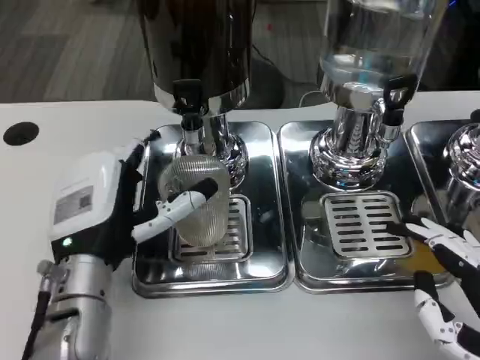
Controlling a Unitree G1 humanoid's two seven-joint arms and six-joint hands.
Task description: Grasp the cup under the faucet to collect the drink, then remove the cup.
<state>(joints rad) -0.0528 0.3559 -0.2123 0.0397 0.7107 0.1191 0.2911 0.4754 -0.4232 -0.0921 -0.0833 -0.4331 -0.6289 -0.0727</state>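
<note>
A clear ribbed cup (196, 201) stands on the drip grate (238, 225) of the left steel tray (214, 281), directly under the black faucet (190, 112) of the dark dispenser (199, 45). My left hand (112, 202) wraps the cup from its left side, with one white finger (184, 206) lying across the cup's front. The cup's contents are too clear to judge. My right hand (446, 277) hovers with its fingers spread at the front right corner of the middle tray, holding nothing.
A clear-tank dispenser (367, 52) stands on the middle tray (315, 277) with its own grate (360, 223). A third dispenser (461, 161) sits at the right edge. A round black hole (20, 133) marks the table's far left. White tabletop lies in front of the trays.
</note>
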